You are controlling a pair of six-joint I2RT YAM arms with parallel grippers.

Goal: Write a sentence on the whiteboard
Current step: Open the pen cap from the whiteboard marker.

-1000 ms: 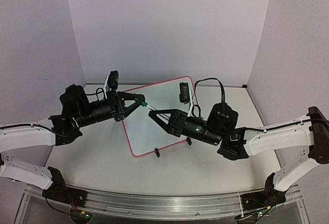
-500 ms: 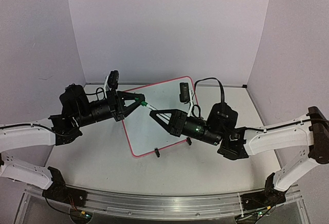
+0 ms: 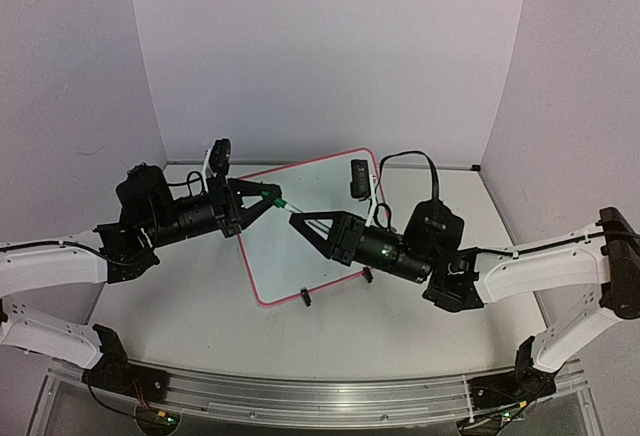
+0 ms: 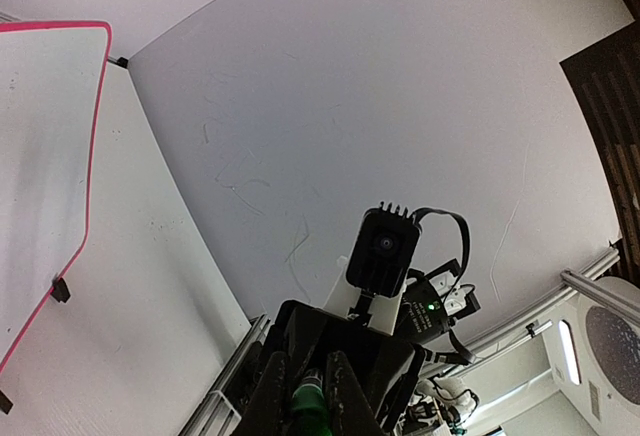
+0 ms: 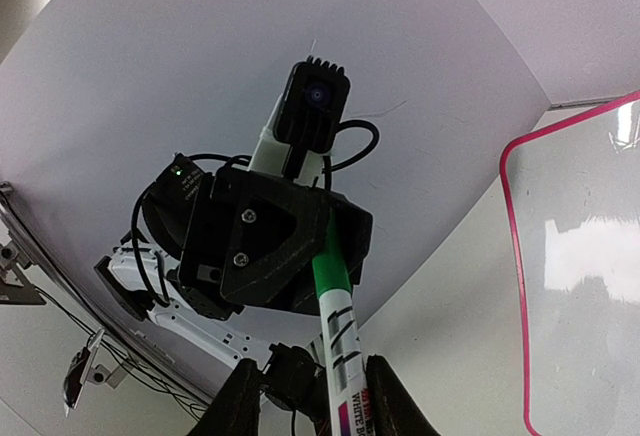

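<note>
Above the table (image 3: pixel 200 296), in the top view, your right gripper (image 3: pixel 298 219) has edged toward the left gripper (image 3: pixel 268 196) over the whiteboard (image 3: pixel 320 191), so writing seems not yet begun. Left wrist: fingers pinch the marker's (image 4: pixel 305 401) green end. Right wrist: jaws stand apart around its barrel, and the pink-rimmed whiteboard shows blank.

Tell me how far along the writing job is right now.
Done: nothing written; the whiteboard shows no green line. In hand: the left gripper is shut on the green end of the marker, and the right gripper brackets its barrel above the board; grip unclear. Left: the whole sentence.
</note>
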